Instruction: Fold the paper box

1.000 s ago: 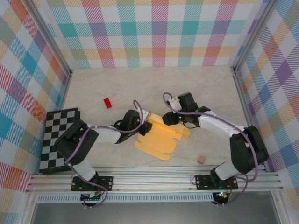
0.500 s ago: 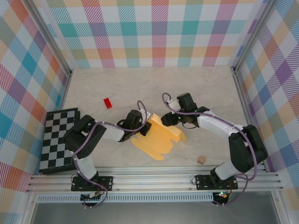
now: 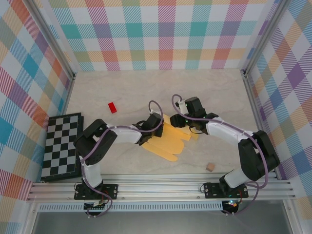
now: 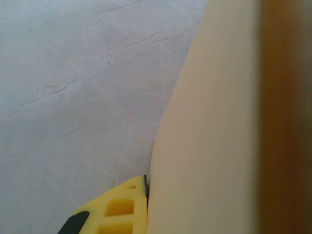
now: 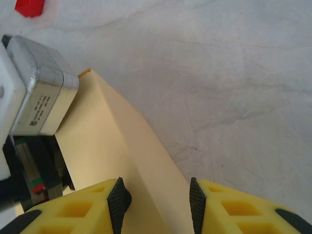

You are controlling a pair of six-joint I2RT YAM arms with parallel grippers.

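Your left pincer [image 3: 156,128] is clenching on the far-left edge of the paper box [image 3: 168,144]; at the wrist its yellow finger [image 4: 117,209] is lying hard against the pale sheet [image 4: 209,122]. Your right pincer [image 5: 156,204] is standing with its jaws parted astride a raised fold of the box [image 5: 112,141], and it cannot be told whether the pads are bearing on it. The box is lying partly folded at the middle of the bench [image 3: 204,92], between the two pincers, its scalloped flaps pointing toward the near edge. In my judgement you are dealing with thin, light card. It is likely to bend readily along its scored lines, buckle if squeezed across a panel, and slide on the smooth surface unless one side is pinned. You are best taking hold at a panel edge close to a crease, not at a loose flap. The bench is showing a pale marbled finish with fine scratches. A small red block [image 3: 112,107] is sitting well apart to the far left, a tan cube [image 3: 210,167] near the front right, and a checkerboard [image 3: 61,146] at the left side. Plaid walls [image 3: 165,34] are enclosing the cell on three sides.
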